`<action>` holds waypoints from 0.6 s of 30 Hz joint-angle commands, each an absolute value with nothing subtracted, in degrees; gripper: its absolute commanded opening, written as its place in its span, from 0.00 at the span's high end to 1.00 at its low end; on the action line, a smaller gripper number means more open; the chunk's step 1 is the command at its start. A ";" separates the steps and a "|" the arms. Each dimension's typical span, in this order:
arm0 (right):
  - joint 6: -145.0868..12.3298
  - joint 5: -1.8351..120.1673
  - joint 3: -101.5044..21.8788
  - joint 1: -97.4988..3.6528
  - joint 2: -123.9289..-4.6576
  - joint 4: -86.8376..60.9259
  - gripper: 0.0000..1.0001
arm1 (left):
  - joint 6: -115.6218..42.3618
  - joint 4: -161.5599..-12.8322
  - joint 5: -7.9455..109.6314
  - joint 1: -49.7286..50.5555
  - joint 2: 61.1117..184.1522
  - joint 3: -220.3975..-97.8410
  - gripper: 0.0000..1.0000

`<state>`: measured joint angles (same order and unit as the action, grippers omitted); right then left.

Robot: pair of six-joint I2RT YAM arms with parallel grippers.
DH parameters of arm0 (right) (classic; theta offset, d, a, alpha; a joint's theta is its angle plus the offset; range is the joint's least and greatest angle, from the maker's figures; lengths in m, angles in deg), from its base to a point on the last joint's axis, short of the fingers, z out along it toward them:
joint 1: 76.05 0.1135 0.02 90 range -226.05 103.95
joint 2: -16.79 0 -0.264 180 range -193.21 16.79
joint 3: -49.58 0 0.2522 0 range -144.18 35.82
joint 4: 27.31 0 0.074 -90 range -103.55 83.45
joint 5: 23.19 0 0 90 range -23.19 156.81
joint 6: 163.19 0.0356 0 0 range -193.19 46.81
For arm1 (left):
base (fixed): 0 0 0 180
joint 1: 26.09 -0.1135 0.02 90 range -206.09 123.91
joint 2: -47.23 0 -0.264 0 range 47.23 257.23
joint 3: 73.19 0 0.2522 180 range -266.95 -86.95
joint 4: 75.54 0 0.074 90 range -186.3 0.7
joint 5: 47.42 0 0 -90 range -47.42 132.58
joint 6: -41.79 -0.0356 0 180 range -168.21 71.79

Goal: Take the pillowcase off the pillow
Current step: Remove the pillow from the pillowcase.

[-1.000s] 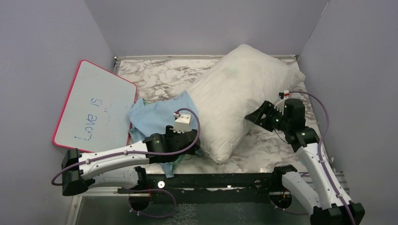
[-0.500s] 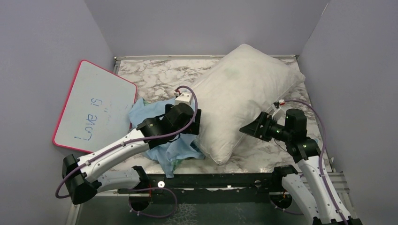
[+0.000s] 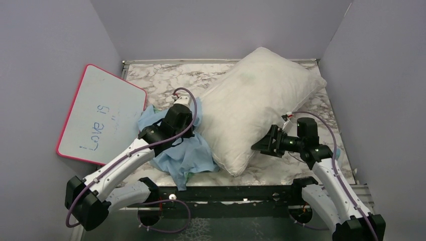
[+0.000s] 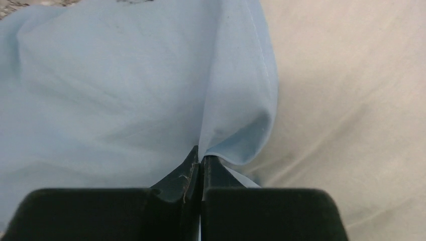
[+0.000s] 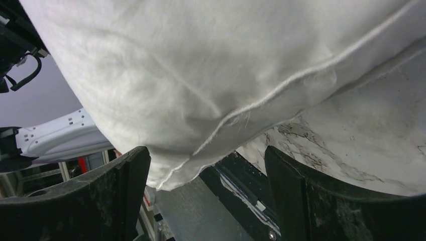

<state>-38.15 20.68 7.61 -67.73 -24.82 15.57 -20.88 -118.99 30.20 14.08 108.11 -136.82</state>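
My left claw [image 4: 200, 161] is pinched tight on a fold of the light-blue pillowcase [image 4: 100, 90]. The pillowcase lies crumpled on the counter [image 3: 161, 80] just left of the pillow [image 3: 256, 95], touching it. My right claw [image 3: 258, 145] gapes wide at the pillow's near right edge, gripping nothing.

White arms [image 3: 120, 161], black joints [image 3: 156, 132], purple cables [image 3: 184, 89], black fingers [image 5: 100, 201]

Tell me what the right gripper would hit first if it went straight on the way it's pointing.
Most likely the pillow: the right gripper, jaws open, faces its seamed lower edge, which fills the wrist view. How near it is cannot be judged.
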 commanded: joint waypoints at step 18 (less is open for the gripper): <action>-32.88 63.49 -8.19 -67.26 -32.65 18.30 0.93 | -25.33 -124.63 25.04 -15.26 95.09 -132.10 1.00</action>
